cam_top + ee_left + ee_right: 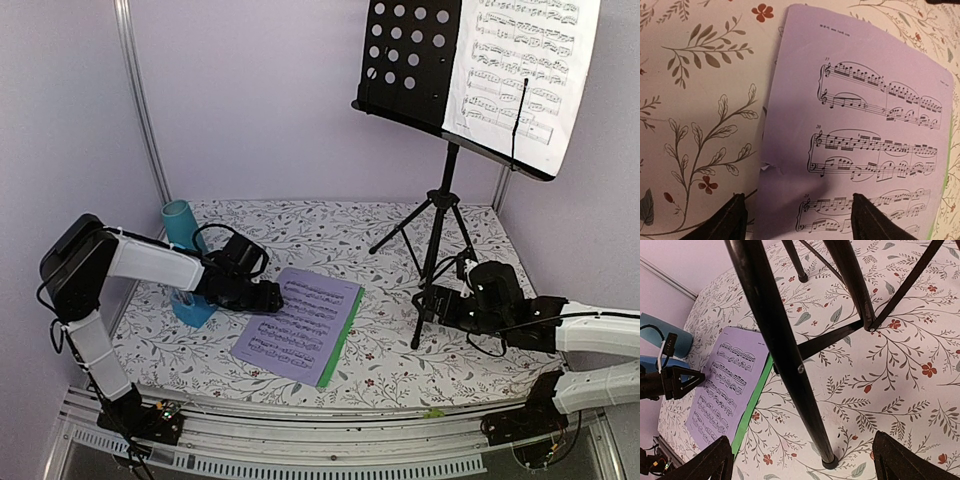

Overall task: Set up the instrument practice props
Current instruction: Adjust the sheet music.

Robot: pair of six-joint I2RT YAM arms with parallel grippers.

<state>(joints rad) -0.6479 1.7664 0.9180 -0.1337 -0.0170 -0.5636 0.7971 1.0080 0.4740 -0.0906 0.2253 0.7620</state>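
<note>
Black fingers of the left gripper (797, 200) stood apart astride the near edge of the sheet-music page (865, 125) lying flat on the floral tablecloth (705, 100), clamping nothing. The right gripper (801, 440) gaped wide, 1 music stand leg (785, 350) between its fingers, untouched.

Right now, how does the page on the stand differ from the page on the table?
Stand page stands upright against the perforated desk; table page lies flat. Stand page sits behind a black retainer wire; table page overlaps a green sheet. Both carry printed music.
</note>
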